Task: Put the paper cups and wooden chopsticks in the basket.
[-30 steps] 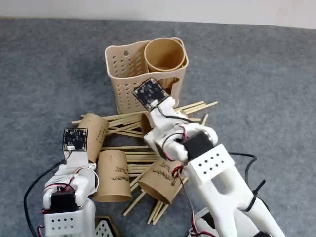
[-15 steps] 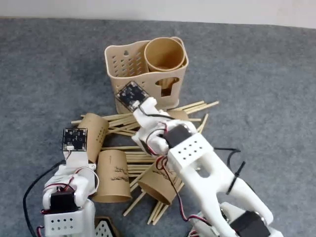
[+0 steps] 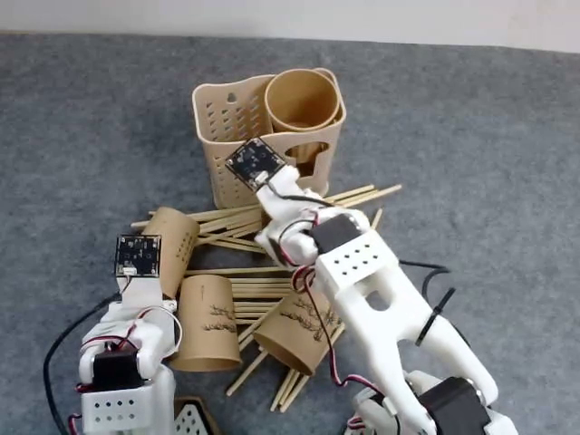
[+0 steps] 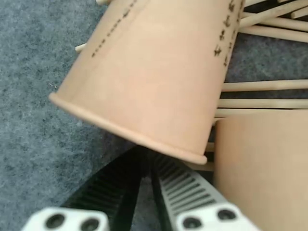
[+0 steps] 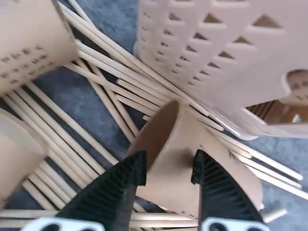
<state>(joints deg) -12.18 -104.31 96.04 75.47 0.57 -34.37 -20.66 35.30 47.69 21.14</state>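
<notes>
Right pincer (image 5: 168, 160) straddles a sideways paper cup (image 5: 224, 166), mouth seemingly facing chopsticks (image 5: 98, 103).

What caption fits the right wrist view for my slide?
Right tool open over a toppled paper cup on scattered wooden chopsticks, beside the basket.

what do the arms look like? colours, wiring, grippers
Left arm and right arm: white shells, black servos, thin red and black wires, a black circuit board at each wrist. Left gripper and right gripper: black ribbed fingers.

Grey carpeted table (image 3: 91, 136); pale wall strip (image 3: 272, 14) along far edge.
</notes>
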